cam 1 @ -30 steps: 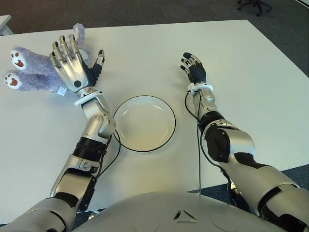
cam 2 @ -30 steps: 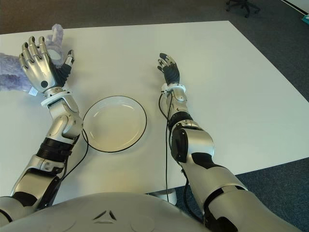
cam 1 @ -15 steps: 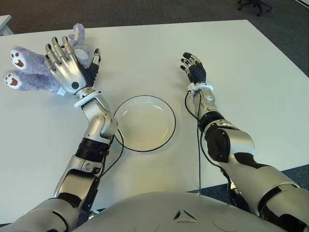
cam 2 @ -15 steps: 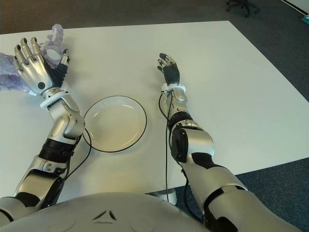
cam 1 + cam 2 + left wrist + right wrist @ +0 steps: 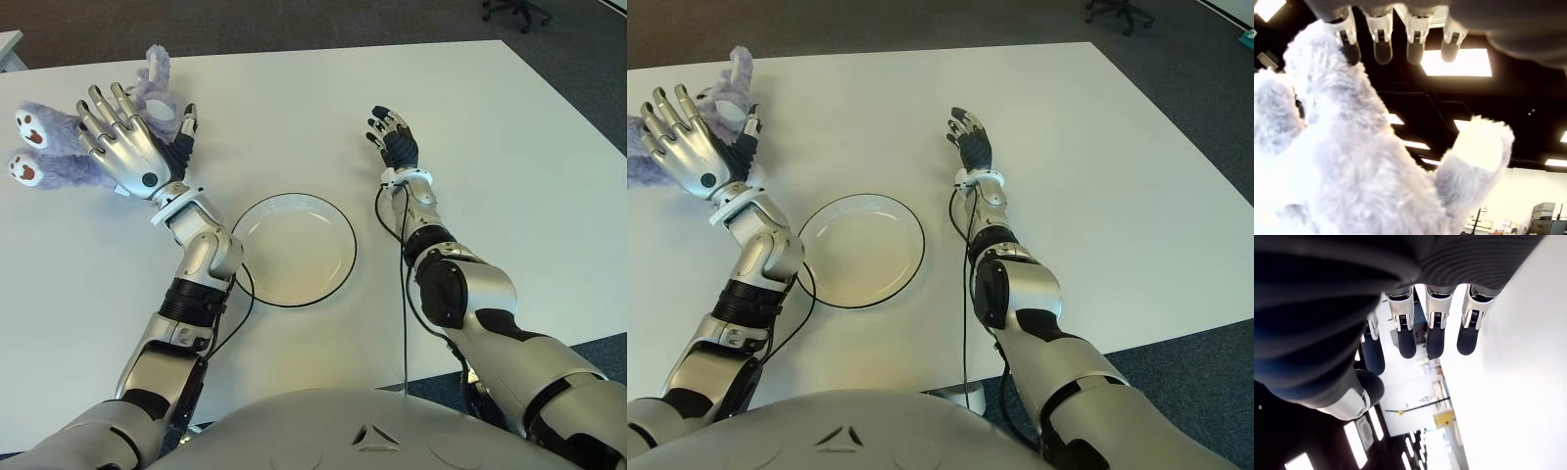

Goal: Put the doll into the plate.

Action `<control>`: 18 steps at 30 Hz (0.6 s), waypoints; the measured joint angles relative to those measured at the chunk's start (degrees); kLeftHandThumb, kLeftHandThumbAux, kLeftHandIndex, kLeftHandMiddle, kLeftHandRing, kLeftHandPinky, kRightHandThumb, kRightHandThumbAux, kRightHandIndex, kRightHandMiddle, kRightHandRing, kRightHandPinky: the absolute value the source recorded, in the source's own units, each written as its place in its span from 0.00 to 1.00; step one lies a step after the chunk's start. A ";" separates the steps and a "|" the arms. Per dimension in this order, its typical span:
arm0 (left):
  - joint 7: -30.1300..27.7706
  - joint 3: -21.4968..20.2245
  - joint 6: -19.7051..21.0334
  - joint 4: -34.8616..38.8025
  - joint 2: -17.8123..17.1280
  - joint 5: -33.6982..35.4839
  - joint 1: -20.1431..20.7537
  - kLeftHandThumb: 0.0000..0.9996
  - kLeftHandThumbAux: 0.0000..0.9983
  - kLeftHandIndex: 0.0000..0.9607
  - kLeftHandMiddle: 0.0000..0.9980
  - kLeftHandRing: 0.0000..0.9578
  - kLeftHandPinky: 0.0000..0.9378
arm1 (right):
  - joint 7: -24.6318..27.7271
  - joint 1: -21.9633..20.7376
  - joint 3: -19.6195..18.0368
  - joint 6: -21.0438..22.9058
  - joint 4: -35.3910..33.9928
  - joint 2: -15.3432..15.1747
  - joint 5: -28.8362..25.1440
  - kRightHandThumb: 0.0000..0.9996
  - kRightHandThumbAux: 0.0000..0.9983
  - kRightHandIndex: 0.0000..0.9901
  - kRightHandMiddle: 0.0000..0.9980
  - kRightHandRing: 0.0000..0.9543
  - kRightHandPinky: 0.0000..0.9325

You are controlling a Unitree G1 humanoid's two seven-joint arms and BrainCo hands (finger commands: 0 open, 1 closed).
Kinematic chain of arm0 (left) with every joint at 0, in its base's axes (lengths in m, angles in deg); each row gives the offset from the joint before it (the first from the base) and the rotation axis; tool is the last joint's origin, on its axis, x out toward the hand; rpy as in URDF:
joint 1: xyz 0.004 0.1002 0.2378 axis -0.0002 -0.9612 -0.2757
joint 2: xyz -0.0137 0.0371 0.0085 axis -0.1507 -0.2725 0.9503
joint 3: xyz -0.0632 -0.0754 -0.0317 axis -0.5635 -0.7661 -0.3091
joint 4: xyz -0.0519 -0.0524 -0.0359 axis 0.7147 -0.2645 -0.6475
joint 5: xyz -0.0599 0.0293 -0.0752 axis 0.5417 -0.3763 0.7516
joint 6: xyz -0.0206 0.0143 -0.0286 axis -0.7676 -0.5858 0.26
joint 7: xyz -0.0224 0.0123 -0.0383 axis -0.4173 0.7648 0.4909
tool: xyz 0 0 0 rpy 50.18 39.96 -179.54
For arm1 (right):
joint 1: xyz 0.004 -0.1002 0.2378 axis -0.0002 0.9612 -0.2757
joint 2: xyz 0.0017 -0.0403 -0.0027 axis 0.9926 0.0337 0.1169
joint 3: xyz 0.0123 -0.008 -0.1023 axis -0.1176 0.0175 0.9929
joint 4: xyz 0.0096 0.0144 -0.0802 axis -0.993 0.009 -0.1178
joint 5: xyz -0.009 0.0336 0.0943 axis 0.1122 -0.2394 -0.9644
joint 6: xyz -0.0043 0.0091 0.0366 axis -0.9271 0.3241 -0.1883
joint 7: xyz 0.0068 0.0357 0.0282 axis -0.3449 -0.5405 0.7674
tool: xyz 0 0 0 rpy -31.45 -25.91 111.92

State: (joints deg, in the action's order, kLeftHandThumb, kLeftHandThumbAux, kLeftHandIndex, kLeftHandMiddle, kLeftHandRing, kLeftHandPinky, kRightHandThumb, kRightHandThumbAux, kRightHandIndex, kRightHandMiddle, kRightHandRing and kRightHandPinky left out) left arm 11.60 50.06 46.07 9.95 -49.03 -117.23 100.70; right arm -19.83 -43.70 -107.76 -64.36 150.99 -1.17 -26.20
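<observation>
Doll [image 5: 59, 162], a purple plush with white-soled feet, lies at the upper left of the head-camera frame on the white table [image 5: 509, 147], feet pointing to the frame's left edge and a looped ear or arm sticking up near the top. The left hand [image 5: 122, 147] shows over the doll's body with its fingers [image 5: 98, 108] spread wide and straight, palm turned away from the camera; it holds nothing, and its wrist camera shows the plush fur close in front of the extended fingertips. The plate [image 5: 292, 250], white with a dark rim and nothing in it, sits in the middle of the frame, apart from the doll and toward the lower right of it, just beside the left forearm. The right hand [image 5: 392, 137] shows right of centre, over bare table to the upper right of the plate, fingers loosely extended and gripping nothing; it looks idle. The step in hand appears to be the reach for the doll, with the grasp not yet made. The next move would call for bringing the open left palm down onto the plush body and curling the fingers round it firmly enough to bite into the soft fur, then lifting and carrying it across to the plate.
</observation>
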 measured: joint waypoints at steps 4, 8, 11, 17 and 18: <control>0.91 -0.04 0.33 -0.02 0.21 -0.05 0.19 0.09 0.06 0.00 0.00 0.00 0.00 | 0.15 -0.01 -0.14 0.00 -0.01 0.00 0.00 0.68 0.68 0.22 0.14 0.12 0.16; 1.77 -0.17 0.43 -0.02 0.42 -0.07 0.27 0.10 0.07 0.00 0.00 0.00 0.00 | 0.14 -0.02 -0.10 0.00 0.00 0.02 0.05 0.66 0.67 0.22 0.14 0.12 0.15; 3.00 -0.73 0.42 -0.01 0.79 -0.07 0.28 0.11 0.07 0.00 0.00 0.00 0.00 | -0.13 -0.02 0.14 -0.03 0.00 0.02 0.26 0.66 0.67 0.22 0.14 0.12 0.15; 5.00 -1.97 0.39 -0.02 1.71 -0.06 0.41 0.09 0.07 0.00 0.00 0.00 0.00 | -0.26 -0.02 0.50 -0.05 0.00 0.02 0.33 0.69 0.68 0.23 0.14 0.12 0.16; 5.11 -1.97 0.39 -0.02 1.79 -0.06 0.45 0.09 0.07 0.00 0.00 0.00 0.00 | -0.25 -0.02 0.50 -0.05 0.00 0.01 0.32 0.69 0.68 0.23 0.15 0.12 0.16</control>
State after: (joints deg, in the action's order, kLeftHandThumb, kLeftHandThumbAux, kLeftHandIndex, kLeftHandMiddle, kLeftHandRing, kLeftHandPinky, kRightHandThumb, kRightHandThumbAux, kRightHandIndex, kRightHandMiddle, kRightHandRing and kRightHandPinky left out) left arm 16.71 48.09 46.46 9.93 -47.24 -117.29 101.15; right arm -20.08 -43.72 -107.25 -64.41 150.99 -1.15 -25.88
